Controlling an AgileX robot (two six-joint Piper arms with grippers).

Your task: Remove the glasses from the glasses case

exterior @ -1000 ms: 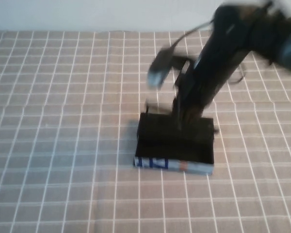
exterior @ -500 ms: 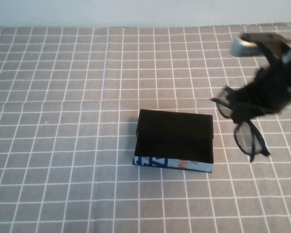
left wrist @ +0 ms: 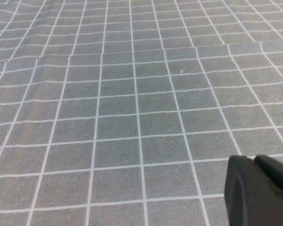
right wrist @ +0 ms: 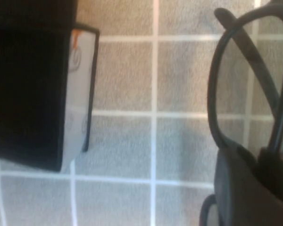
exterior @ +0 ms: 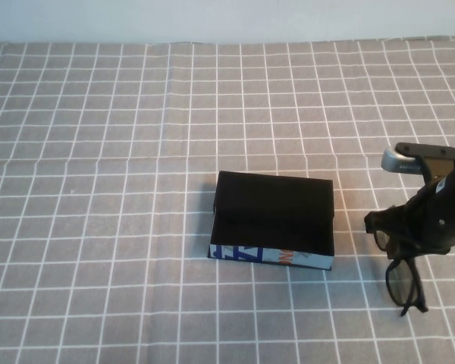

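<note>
The glasses case (exterior: 273,220) is a small open black box with a light blue printed front, in the middle of the checked cloth; its corner shows in the right wrist view (right wrist: 35,89). My right gripper (exterior: 409,231) is to the right of the case, low over the cloth, shut on the black glasses (exterior: 402,277), which hang down from it outside the case. In the right wrist view the frame (right wrist: 236,89) rises from between the fingers. My left gripper (left wrist: 259,188) is out of the high view; it hovers over bare cloth with its fingers together.
The grey cloth with white grid lines (exterior: 98,189) covers the whole table. A pale wall runs along the far edge (exterior: 212,19).
My right gripper lifted the glasses out of the case, swung them right, then lowered them toward the cloth right of the case. The case has not moved.
</note>
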